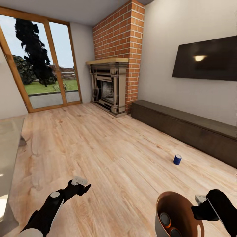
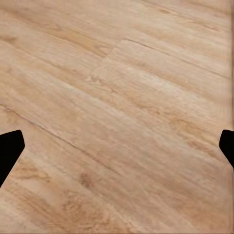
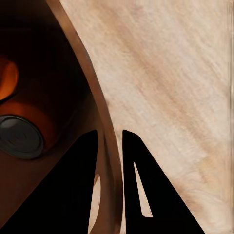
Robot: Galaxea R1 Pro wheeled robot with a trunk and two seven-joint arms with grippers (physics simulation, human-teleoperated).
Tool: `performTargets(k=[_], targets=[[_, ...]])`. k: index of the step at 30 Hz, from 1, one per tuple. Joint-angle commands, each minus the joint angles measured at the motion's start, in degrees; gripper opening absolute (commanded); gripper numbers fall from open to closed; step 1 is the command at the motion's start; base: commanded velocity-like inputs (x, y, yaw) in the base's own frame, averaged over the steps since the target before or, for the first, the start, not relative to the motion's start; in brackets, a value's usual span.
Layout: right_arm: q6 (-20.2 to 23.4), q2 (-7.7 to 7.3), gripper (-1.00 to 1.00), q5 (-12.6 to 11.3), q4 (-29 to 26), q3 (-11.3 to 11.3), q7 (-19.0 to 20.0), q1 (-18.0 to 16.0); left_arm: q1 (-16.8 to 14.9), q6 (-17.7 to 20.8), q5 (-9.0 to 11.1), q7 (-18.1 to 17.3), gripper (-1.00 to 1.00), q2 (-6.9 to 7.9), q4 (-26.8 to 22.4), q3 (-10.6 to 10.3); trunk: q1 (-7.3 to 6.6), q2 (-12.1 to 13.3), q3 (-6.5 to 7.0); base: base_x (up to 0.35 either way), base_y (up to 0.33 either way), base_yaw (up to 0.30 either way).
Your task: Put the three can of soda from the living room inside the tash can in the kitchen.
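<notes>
Right at my feet, around five o'clock in the head view, my right gripper [image 1: 198, 208] pinches the rim of the tash can [image 1: 164, 200], one finger inside the wall and one outside; the right wrist view shows the two black fingers [image 3: 83, 185] pressed on either side of the copper-brown rim [image 3: 105, 146]. Down in the bucket I see two orange cans of soda [image 1: 165, 220], silvery tops up. At seven o'clock my left gripper [image 1: 81, 185] hangs over bare wooden floor [image 1: 98, 144], its fingers spread wide, nothing between them; in the left wrist view just the black tips [image 2: 9, 148] show at the edges over the planks. The blue can of soda [image 1: 177, 159] stands upright on the floor at about four o'clock, well apart from the bucket and near the long dark-wood cabinet [image 1: 184, 126]. Farther off at twelve o'clock rise the brick column [image 1: 121, 36] and fireplace [image 1: 108, 85], the television [image 1: 205, 59] on the wall at two o'clock
</notes>
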Motion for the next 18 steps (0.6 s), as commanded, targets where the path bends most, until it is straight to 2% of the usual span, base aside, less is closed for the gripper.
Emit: performTargets(k=[1,18], targets=[[0.2,0.01,-1.00,-1.0,0.0,0.0,0.1,0.0,0.0,0.0,0.0,0.0,1.00,0.00,0.0,0.0,0.00,0.0,0.01,0.116,-0.305,-0.010],[0.2,0.13,-1.00,-0.9,0.0,0.0,0.1,0.0,0.0,0.0,0.0,0.1,1.00,0.00,0.0,-0.1,0.00,0.0,0.01,0.116,-0.305,-0.001]])
